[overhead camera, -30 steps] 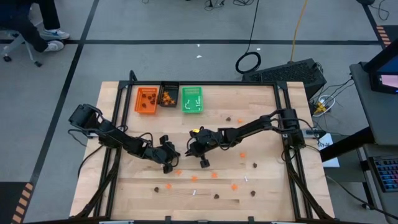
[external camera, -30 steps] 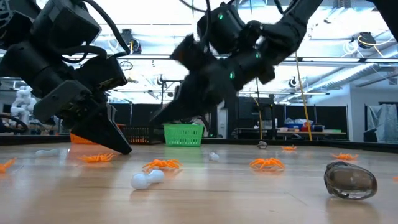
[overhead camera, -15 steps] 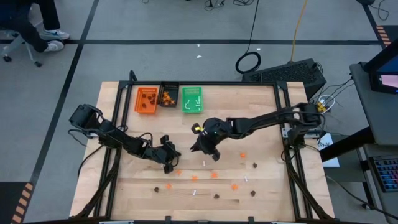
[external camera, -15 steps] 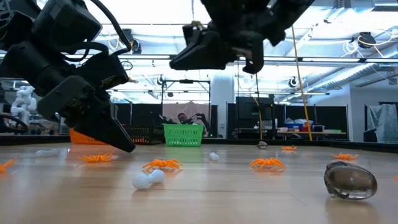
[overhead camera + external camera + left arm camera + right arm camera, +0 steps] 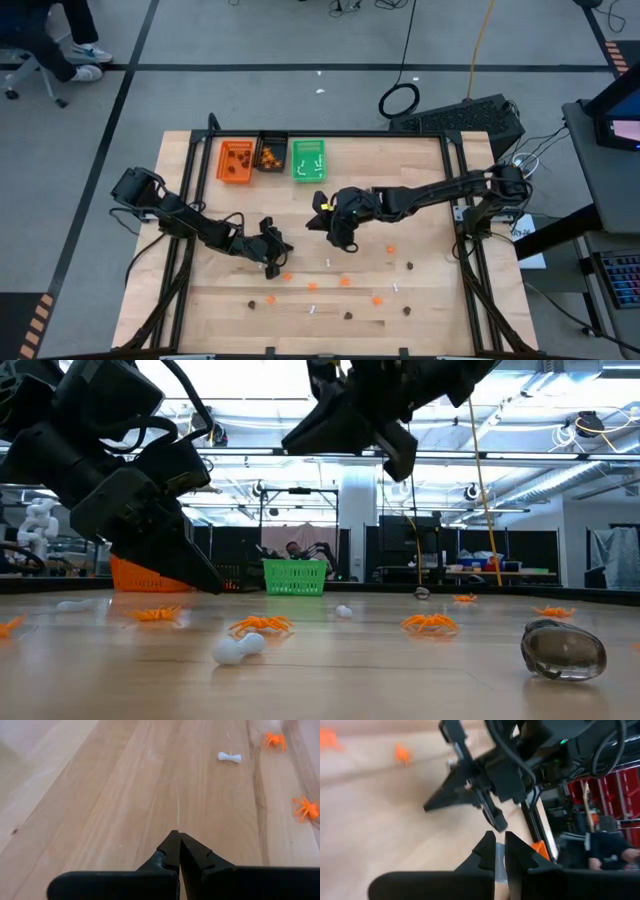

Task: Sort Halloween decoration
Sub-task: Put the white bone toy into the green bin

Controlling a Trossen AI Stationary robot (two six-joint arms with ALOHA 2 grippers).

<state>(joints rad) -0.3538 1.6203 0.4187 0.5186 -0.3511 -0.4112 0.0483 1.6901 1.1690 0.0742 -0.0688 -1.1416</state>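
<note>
Trinkets lie scattered over the near half of the wooden table (image 5: 420, 170): orange spiders (image 5: 344, 281), dark brown blobs (image 5: 409, 266) and small white bones (image 5: 313, 308). From table height I can make out an orange spider (image 5: 260, 624) with a white bone (image 5: 235, 647) just in front of it, another orange one (image 5: 430, 623) further along, and a shiny dark blob (image 5: 563, 649) nearest the camera.

At the far edge three small trays sit in a row, touching: the orange tray (image 5: 236, 162) holds a few dark blobs, the black tray (image 5: 270, 155) holds orange pieces, and the green tray (image 5: 308, 161) holds white ones.

Left gripper (image 5: 274, 263) hangs low over the boards, its fingers pinched together with nothing between them; through its own camera the fingertips (image 5: 177, 843) meet over bare wood, with a white bone (image 5: 229, 756) and two orange spiders (image 5: 274, 739) lying well ahead of it.

Right gripper (image 5: 341, 237) is lifted above the middle of the table, between the green tray and the scattered pieces. Its fingers (image 5: 496, 851) are clamped nearly together. Something pale seems to show in the narrow gap between them, perhaps one of the white bones, but I can't tell for sure from here. Past those fingers the left arm shows, and beyond the table a person sits in the room.
</note>
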